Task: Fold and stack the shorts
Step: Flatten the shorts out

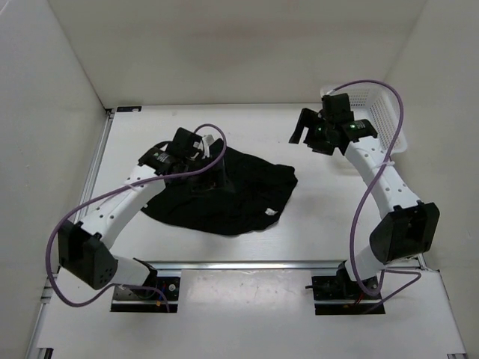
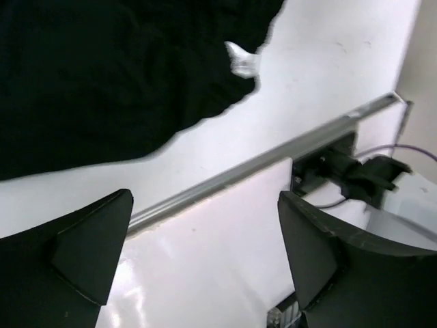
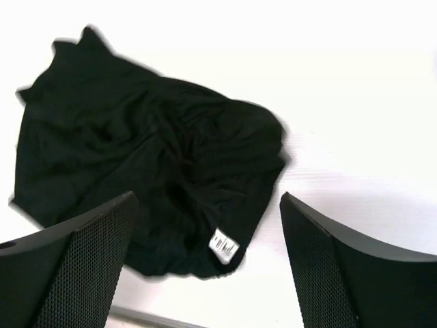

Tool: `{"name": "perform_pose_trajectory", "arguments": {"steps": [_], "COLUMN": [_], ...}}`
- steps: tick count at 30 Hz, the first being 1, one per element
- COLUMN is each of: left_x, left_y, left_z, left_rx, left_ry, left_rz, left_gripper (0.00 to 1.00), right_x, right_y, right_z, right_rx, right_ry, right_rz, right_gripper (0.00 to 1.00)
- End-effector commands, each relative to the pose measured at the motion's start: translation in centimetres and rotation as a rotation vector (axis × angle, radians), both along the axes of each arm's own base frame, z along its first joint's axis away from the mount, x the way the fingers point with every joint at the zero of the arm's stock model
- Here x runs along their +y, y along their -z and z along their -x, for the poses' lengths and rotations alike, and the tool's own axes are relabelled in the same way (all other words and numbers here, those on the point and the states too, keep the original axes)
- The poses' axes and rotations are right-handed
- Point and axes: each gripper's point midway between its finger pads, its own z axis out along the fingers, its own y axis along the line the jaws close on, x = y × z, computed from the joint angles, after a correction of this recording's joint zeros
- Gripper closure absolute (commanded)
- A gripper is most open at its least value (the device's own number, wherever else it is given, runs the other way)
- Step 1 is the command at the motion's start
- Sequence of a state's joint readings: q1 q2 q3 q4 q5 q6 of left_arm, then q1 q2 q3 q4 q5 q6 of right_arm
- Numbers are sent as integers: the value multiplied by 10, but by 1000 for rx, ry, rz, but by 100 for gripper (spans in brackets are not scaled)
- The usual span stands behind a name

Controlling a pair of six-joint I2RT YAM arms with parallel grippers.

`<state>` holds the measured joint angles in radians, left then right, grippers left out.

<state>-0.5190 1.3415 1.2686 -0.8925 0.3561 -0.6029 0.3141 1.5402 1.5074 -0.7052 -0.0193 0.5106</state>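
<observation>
Two claws, both spread, neither pinching anything. Metal rail (image 1: pixel 247 264) ran along the near edge of the table (image 1: pixel 322 217). Black shorts (image 1: pixel 232 202) lay crumpled left of centre, white label (image 3: pixel 223 247) at their near right edge. Left gripper (image 2: pixel 205 198) hung over the shorts, fingers hard to pick out against black cloth from above. Right gripper (image 3: pixel 208 198) was raised far right, well apart from them. White mesh basket (image 1: pixel 385 123) sat in the far right corner, partly hidden by that arm. Drawstring couldn't be made out.

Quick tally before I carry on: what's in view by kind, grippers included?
shorts, black: 1
basket, white: 1
grippers: 2, left gripper and right gripper, both open and empty
Total: 4
</observation>
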Motion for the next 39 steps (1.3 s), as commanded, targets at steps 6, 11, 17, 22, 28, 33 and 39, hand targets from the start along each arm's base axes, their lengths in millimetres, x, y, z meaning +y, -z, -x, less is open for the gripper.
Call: {"name": "perform_pose_trajectory", "arguments": {"steps": [6,11,17,22,28,33,39], "left_x": [48,104,136,161,209,226,230], "left_y": [-26,24,96,129,148,157,180], "left_z": [-31,-22,3,1,1,-16,-33], "left_rx": [-148,-22,244,343,399,434,518], "left_ry": [-198,-406,-551,-674,-837,-875,-879], "left_rz": [-135,-244,-189,-140,-141,-139,-138], "left_gripper": [21,77,60,0,0,0,19], "right_x": [-18,5,52,75,98,118,133], "right_y": [15,68,126,132,131,141,161], "right_z": [48,127,203,200,171,155,129], "right_rx": [10,159,367,378,326,336,351], "right_ry": [28,-43,-73,-110,-145,-187,-178], "right_rz": [52,-27,-264,-248,-127,-71,-8], "right_gripper": [41,99,31,8,27,16,18]}}
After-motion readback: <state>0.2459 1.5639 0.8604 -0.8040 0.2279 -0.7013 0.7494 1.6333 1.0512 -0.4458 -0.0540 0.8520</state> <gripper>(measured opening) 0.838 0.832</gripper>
